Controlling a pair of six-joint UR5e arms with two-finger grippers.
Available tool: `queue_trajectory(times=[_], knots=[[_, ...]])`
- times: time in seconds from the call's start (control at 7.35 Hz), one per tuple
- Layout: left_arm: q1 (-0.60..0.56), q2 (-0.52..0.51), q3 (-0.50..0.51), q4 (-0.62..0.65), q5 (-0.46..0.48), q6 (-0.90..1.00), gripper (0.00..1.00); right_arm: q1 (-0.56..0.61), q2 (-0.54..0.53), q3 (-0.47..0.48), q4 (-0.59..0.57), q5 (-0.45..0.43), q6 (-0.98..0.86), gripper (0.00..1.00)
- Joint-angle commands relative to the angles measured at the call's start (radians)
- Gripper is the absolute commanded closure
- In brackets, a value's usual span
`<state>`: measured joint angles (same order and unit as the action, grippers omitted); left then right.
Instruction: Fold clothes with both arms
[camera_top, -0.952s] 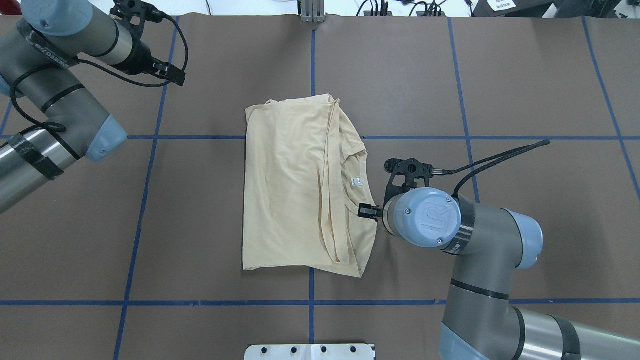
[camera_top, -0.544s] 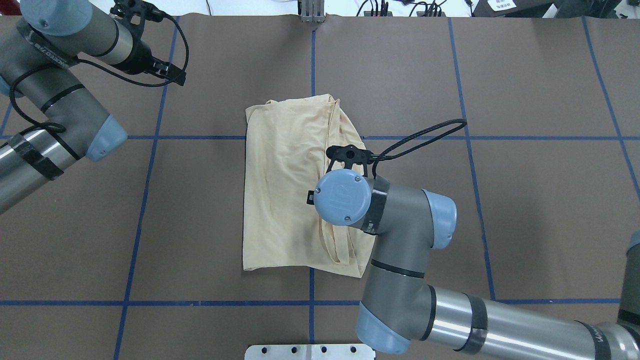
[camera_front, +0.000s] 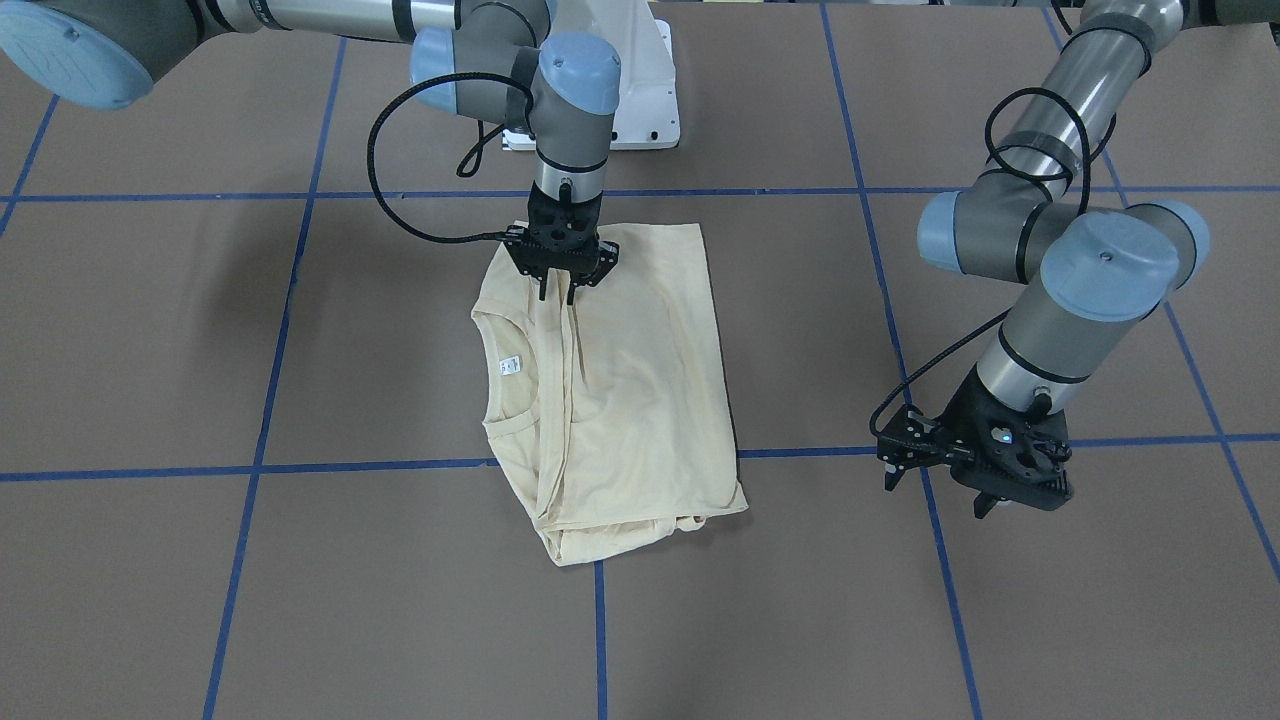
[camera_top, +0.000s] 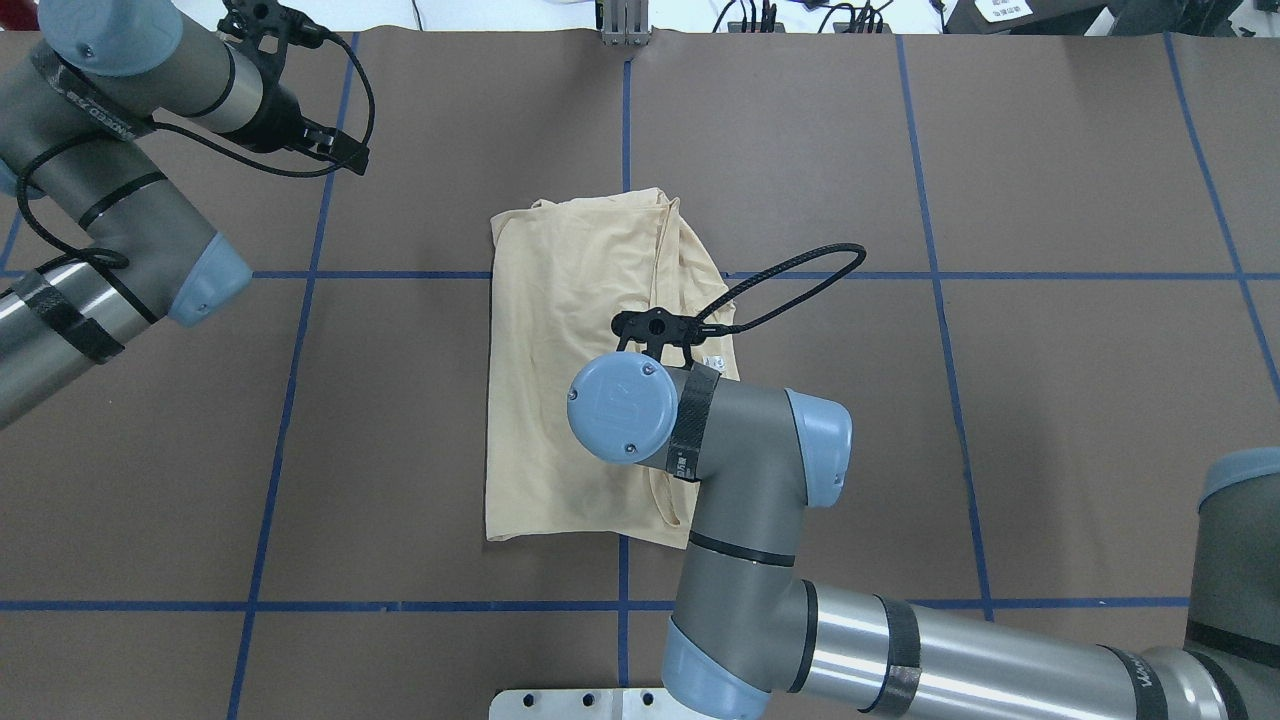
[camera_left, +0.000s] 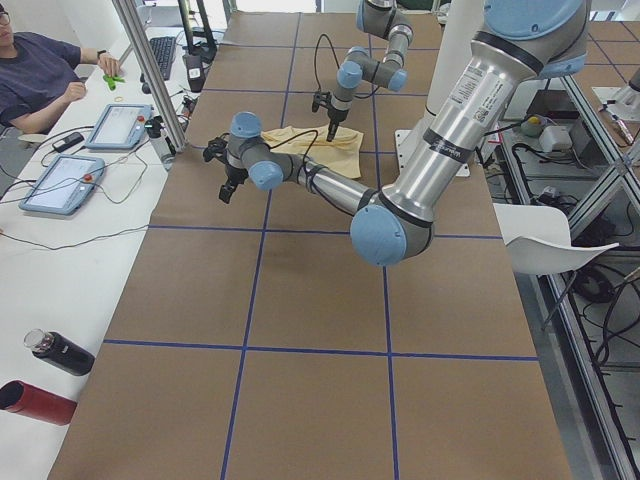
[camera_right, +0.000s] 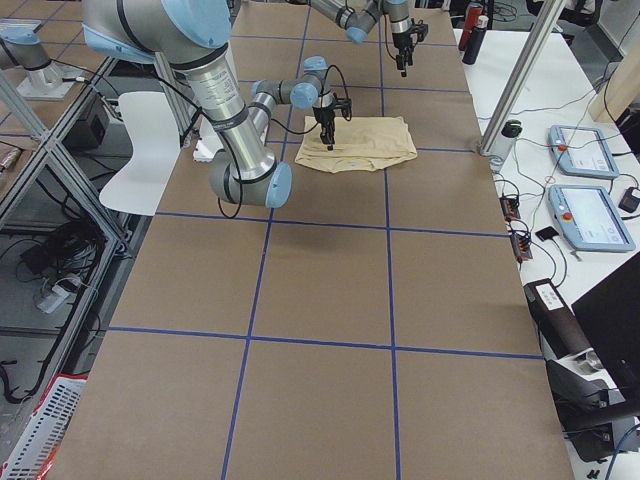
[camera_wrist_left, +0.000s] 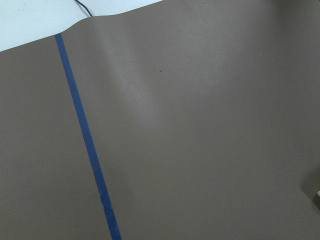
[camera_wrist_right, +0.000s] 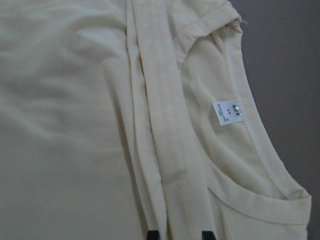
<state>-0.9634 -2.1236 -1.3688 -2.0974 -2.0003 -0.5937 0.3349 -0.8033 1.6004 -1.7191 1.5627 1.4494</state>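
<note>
- Front view: shirt lies folded into a narrow rectangle mid-table, neck label up. R gripper points down at its robot-side end, fingers spread, nothing pinched. L gripper hovers well apart over bare table, fingers spread, empty.
- Overhead: R wrist hides its own fingers. Shirt sits across centre tape line.
- Side views: shirt flat; grippers too small to judge.
- L wrist cam: only paper and tape line.
- R wrist cam: fingertips straddle bottom hem. Risk: closing here prob. grabs hem only, so layers below stay put and fold skews. W/ L gripper far off, a one-point lift could undo the folds.
</note>
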Motion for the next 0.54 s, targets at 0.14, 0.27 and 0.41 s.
queue_trajectory(times=[0.14,0.27,0.41], knots=[[0.000,0.010,-0.006,-0.006,0.000,0.000,0.00,-0.022,0.022,-0.017,-0.011,-0.001,-0.030,0.67],[0.000,0.010,-0.006,-0.006,0.000,0.000,0.00,-0.025,0.018,-0.019,-0.011,-0.004,-0.032,0.67],[0.000,0.010,-0.004,-0.006,0.000,0.000,0.00,-0.027,0.018,-0.028,-0.011,-0.004,-0.034,0.67]])
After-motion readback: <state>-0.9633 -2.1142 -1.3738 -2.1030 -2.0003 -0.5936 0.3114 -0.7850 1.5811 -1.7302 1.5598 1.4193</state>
